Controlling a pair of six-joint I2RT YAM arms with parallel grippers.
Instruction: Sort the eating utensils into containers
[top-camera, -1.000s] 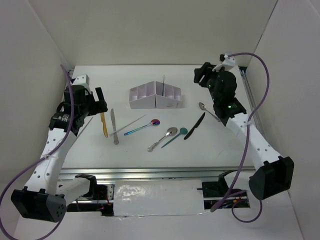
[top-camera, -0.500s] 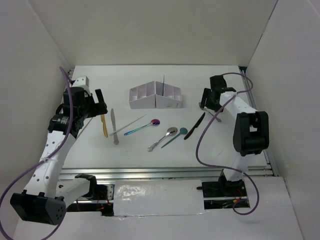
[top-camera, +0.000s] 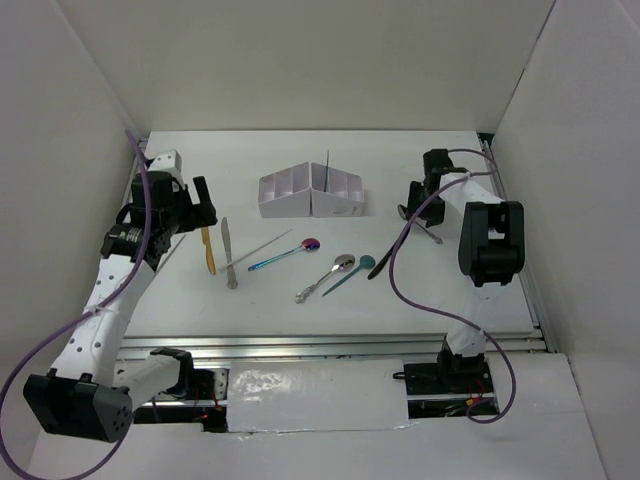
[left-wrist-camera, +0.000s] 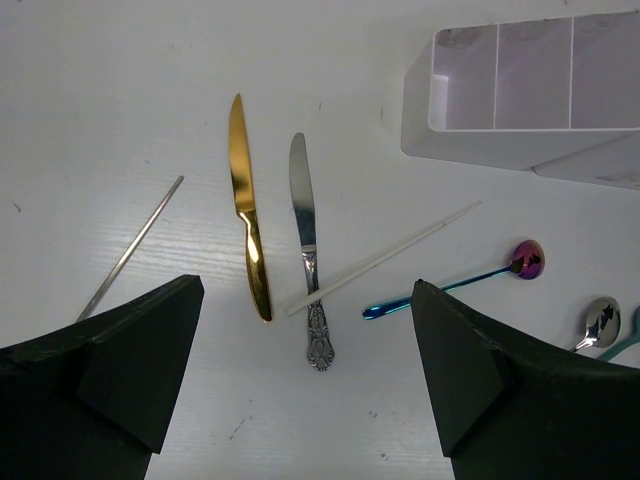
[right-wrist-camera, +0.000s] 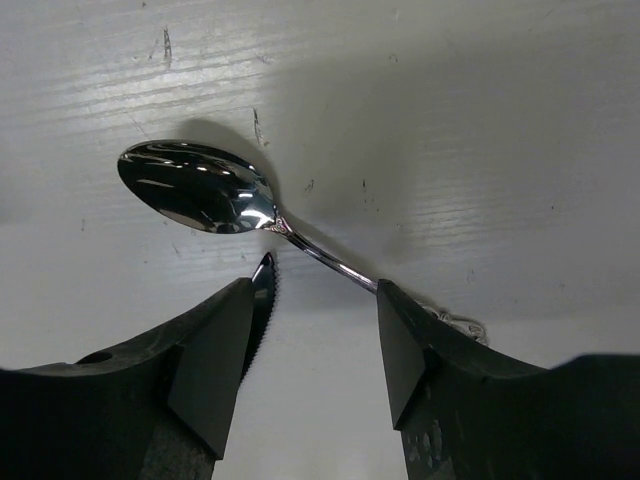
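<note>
- White organizer box (top-camera: 310, 207) is sitting toward the far middle of the table (top-camera: 250, 312) in the top view, with a thin stick (top-camera: 327, 165) standing upright in a compartment. At its 6 o'clock, loose on the table, are lying a gold knife (top-camera: 209, 250), silver knife (top-camera: 229, 256), white stick (top-camera: 258, 248), iridescent spoon (top-camera: 290, 253), second silver spoon (top-camera: 328, 275), teal spoon (top-camera: 350, 273) and black knife (top-camera: 378, 266).
- At the box's 9 o'clock the left end effector (top-camera: 201, 205) is hovering. At its 3 o'clock the right end effector (top-camera: 413, 207) is reaching down over a silver spoon (top-camera: 406, 211).
- From the left wrist, the left end effector (left-wrist-camera: 305, 298) is gaping wide and holding nothing above the gold knife (left-wrist-camera: 246, 215), silver knife (left-wrist-camera: 305, 225) and white stick (left-wrist-camera: 380, 260), with a grey rod (left-wrist-camera: 130, 247) at 9 o'clock and the box (left-wrist-camera: 480, 145) at 1 o'clock.
- From the right wrist, the right end effector (right-wrist-camera: 315, 290) is standing parted and straddling the silver spoon's (right-wrist-camera: 195, 187) neck without pinching it. The black knife's (right-wrist-camera: 262, 300) tip is showing beside one finger.
</note>
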